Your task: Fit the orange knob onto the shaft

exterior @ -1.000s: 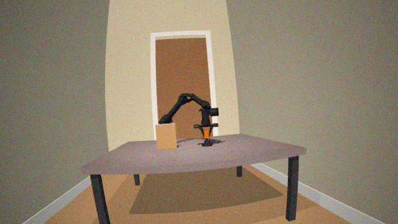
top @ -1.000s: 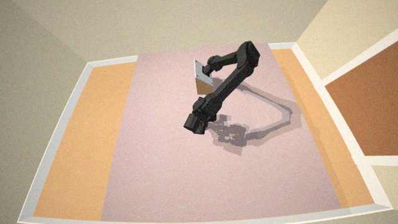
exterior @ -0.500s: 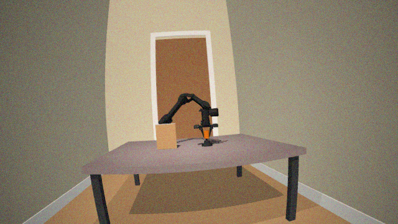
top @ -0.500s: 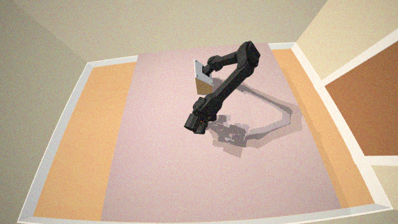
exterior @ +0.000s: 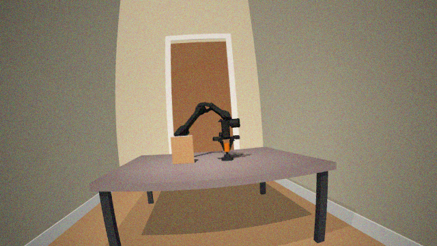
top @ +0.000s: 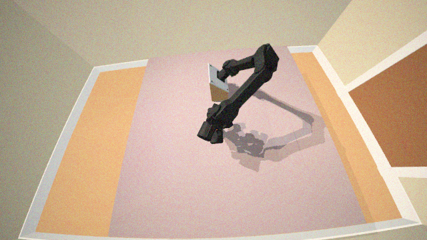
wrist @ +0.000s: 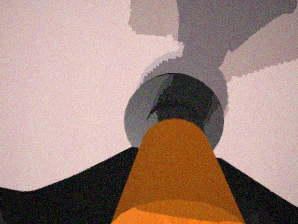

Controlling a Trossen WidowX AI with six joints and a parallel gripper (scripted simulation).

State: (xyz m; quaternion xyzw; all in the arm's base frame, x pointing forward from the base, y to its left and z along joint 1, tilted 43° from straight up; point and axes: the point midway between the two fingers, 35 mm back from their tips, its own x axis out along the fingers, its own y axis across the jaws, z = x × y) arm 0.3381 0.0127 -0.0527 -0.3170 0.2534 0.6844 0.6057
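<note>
The orange knob (exterior: 227,147) (wrist: 175,170) is upright between the fingers of my gripper (exterior: 227,149) (wrist: 174,160), which is shut on it. The round pedestal (exterior: 227,158) (wrist: 136,120) stands on the table below the knob. In the wrist view the knob's far end overlaps the pedestal's face, with dark patches beyond it; shaft and shadow are hard to tell apart there. The knob is above the pedestal's base in the exterior view, and whether it touches the shaft cannot be told. The hole and flat sides are hidden. In the top view the arm hides knob and pedestal.
The arm's base stands on a wooden block (top: 218,94) (exterior: 182,150) with a pale top plate, to the left of the pedestal in the exterior view. The arm arches over from it. The pinkish table (top: 173,187) (exterior: 147,174) carries the arm's shadows beside the pedestal.
</note>
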